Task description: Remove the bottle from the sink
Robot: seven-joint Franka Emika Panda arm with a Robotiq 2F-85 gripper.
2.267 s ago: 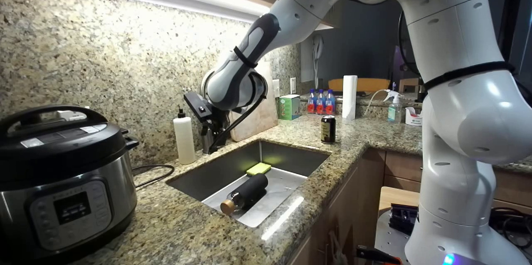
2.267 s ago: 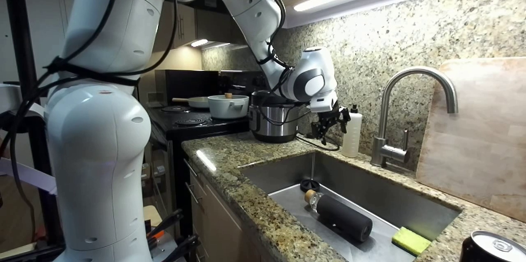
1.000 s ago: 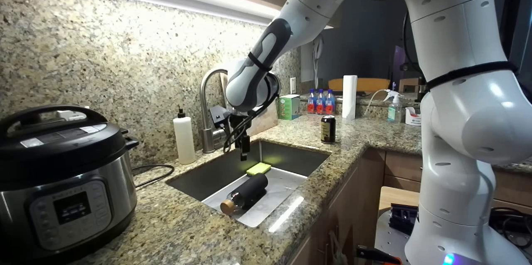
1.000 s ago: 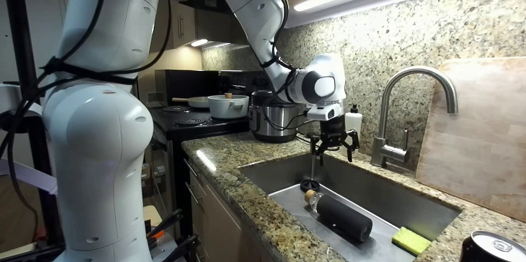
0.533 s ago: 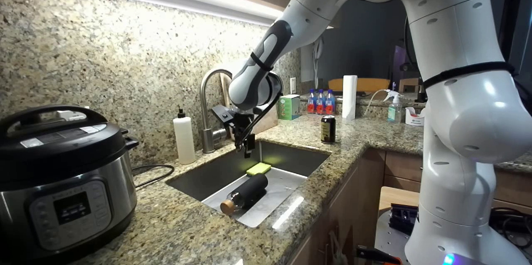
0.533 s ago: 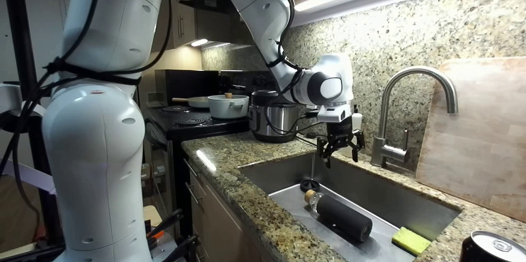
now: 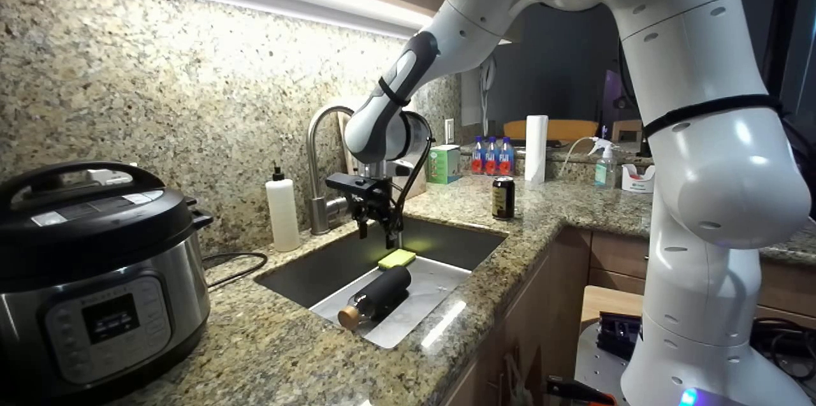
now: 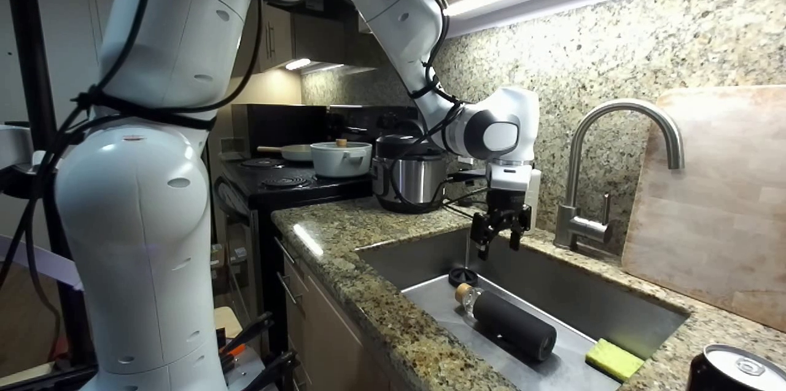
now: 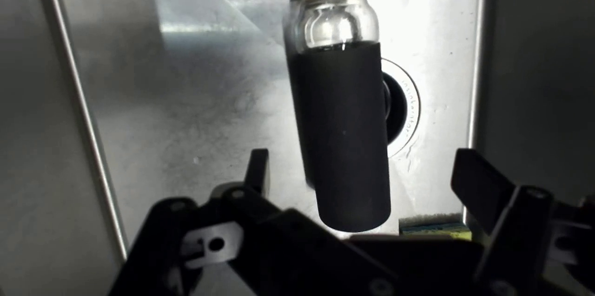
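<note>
The bottle is a dark sleeved cylinder with a clear neck and a wooden cap. It lies on its side on the floor of the sink in both exterior views, bottle (image 7: 386,288) and bottle (image 8: 516,325). The steel sink (image 8: 571,299) is set in speckled granite. My gripper (image 8: 498,250) points down above the sink, higher than the bottle and apart from it; it also shows in an exterior view (image 7: 376,238). In the wrist view my gripper (image 9: 362,161) is open and empty, with the bottle (image 9: 344,133) appearing between the fingertips, its base toward the gripper.
A yellow-green sponge (image 8: 614,359) lies in the sink. The faucet (image 8: 577,170) and a tall white bottle (image 7: 282,215) stand behind the sink. A black can (image 7: 503,197) and a pressure cooker (image 7: 95,278) stand on the counter. The drain (image 9: 404,105) is beside the bottle.
My gripper has moved from the counter beside the tall white bottle to above the sink and tilted to point down. In the last half second it has turned and lowered slightly. The bottle has not moved.
</note>
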